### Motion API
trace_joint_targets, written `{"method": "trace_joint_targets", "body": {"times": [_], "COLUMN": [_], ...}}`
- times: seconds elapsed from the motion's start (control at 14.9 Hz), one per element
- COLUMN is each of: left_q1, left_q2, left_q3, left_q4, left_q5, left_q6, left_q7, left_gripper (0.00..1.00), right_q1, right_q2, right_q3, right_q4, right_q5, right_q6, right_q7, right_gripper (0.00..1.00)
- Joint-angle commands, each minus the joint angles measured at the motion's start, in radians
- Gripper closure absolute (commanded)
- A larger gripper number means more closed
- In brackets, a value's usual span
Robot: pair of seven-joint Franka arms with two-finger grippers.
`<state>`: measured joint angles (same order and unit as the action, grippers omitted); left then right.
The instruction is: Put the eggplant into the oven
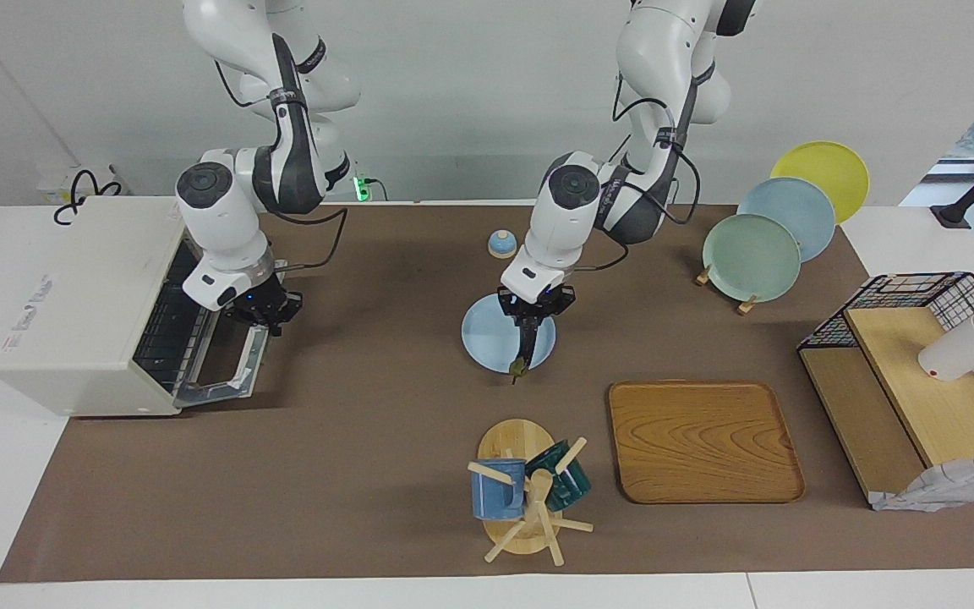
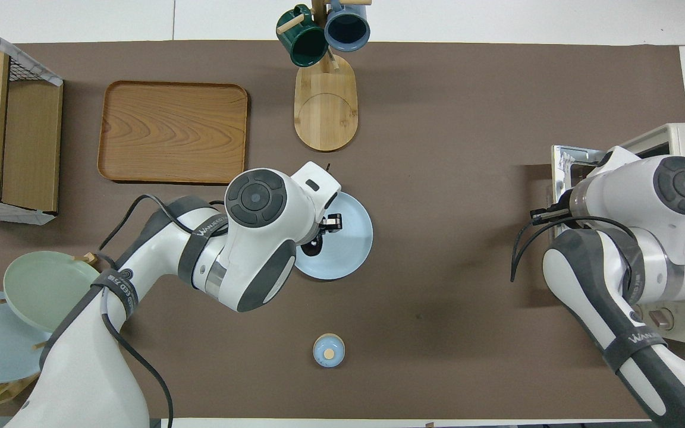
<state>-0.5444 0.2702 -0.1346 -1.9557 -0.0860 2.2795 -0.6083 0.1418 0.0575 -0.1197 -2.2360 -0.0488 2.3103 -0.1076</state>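
My left gripper (image 1: 532, 320) is shut on the dark purple eggplant (image 1: 526, 345), which is roughly level with its green stem end (image 1: 518, 367) pointing away from the robots. It is over the rim of a light blue plate (image 1: 485, 337) in the middle of the table. In the overhead view the left arm covers most of the eggplant over the plate (image 2: 354, 238). The off-white oven (image 1: 81, 313) stands at the right arm's end of the table with its glass door (image 1: 221, 362) folded down and the wire rack showing. My right gripper (image 1: 265, 315) hovers over the door's outer edge.
A mug rack (image 1: 525, 495) with two mugs and a wooden tray (image 1: 703, 440) lie farther from the robots than the plate. A small blue knob-topped lid (image 1: 501, 244) is nearer the robots. Standing plates (image 1: 753, 254) and a wire-and-wood shelf (image 1: 910, 381) with a white cup (image 1: 960, 347) are at the left arm's end.
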Motion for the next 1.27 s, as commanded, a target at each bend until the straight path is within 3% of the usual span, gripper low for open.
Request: {"method": "trace_joint_targets", "body": {"times": [0.0, 0.47, 0.54, 0.6, 0.67, 0.87, 1.21], "left_q1": [-0.054, -0.052, -0.051, -0.051, -0.048, -0.034, 0.113], "left_q2": [-0.022, -0.017, -0.017, -0.017, -0.017, -0.034, -0.095], "left_q3": [0.018, 0.018, 0.018, 0.018, 0.020, 0.020, 0.024], "left_q4": [-0.066, -0.074, -0.074, -0.072, -0.068, -0.060, 0.087], "left_q5": [-0.017, -0.017, -0.017, -0.017, -0.017, -0.015, -0.015], "left_q6": [0.069, 0.071, 0.069, 0.068, 0.058, 0.025, -0.234], "left_q7": [-0.048, -0.036, -0.034, -0.034, -0.033, -0.008, 0.122], "left_gripper": [1.00, 1.00, 0.91, 0.30, 0.00, 0.00, 0.00], "right_q1": [-0.044, 0.019, 0.019, 0.019, 0.019, 0.033, 0.128], "right_q2": [0.079, 0.105, 0.105, 0.105, 0.110, 0.120, 0.139], "right_q3": [-0.029, -0.028, -0.028, -0.028, -0.028, -0.018, 0.002], "right_q4": [0.007, 0.012, 0.009, 0.007, 0.007, 0.029, 0.160], "right_q5": [-0.043, 0.021, 0.023, 0.023, 0.023, 0.088, 0.121], "right_q6": [0.104, 0.113, 0.115, 0.115, 0.115, 0.115, -0.004], "right_q7": [-0.018, 0.057, 0.059, 0.059, 0.059, 0.068, 0.126], "right_gripper": [1.00, 1.00, 1.00, 1.00, 1.00, 1.00, 1.00]}}
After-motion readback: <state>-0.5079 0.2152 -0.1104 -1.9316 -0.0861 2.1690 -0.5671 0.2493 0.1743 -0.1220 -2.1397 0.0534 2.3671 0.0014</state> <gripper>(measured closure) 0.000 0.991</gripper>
